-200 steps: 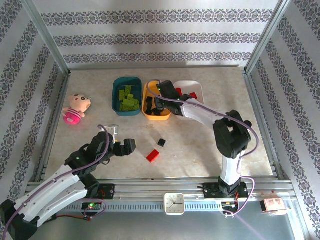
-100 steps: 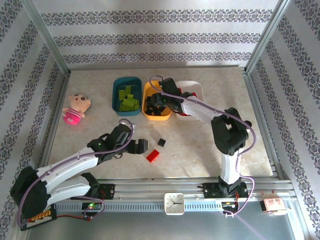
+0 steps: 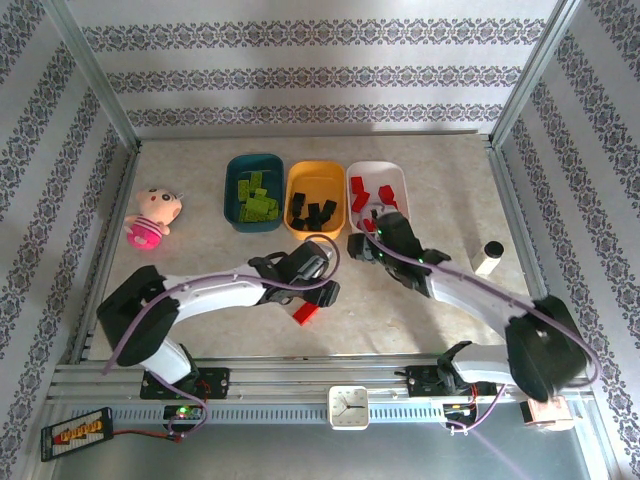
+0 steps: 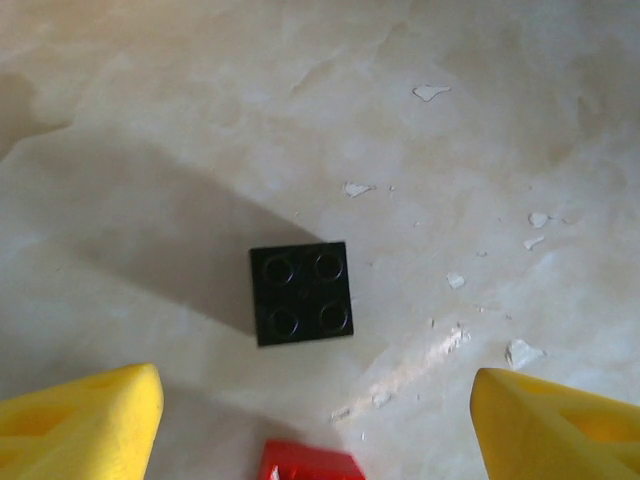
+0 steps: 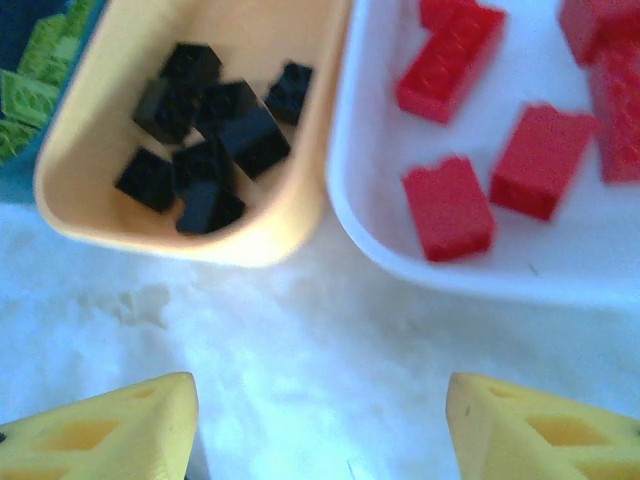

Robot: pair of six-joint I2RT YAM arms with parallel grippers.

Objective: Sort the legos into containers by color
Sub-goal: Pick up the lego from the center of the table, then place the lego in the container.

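Observation:
Two loose legos lie on the table: a black brick (image 4: 301, 292) with four studs and a red brick (image 3: 306, 313) just nearer, its edge (image 4: 308, 462) showing in the left wrist view. My left gripper (image 3: 318, 288) hangs open above them, its yellow fingers (image 4: 80, 425) wide apart and empty. The teal tub (image 3: 254, 158) holds green legos (image 3: 256, 195), the orange tub (image 3: 315, 166) black legos (image 5: 205, 130), and the white tub (image 3: 378, 166) red legos (image 5: 448, 210). My right gripper (image 3: 362, 247) is open and empty over bare table, just in front of the orange and white tubs.
A pink plush doll (image 3: 152, 215) lies at the left. A small white cylinder (image 3: 488, 258) stands at the right, beyond my right arm. Metal frame rails run round the table's sides.
My left arm has stretched rightward until its gripper is over the loose black and red legos. My right gripper has pulled back from the orange tub toward the near side.

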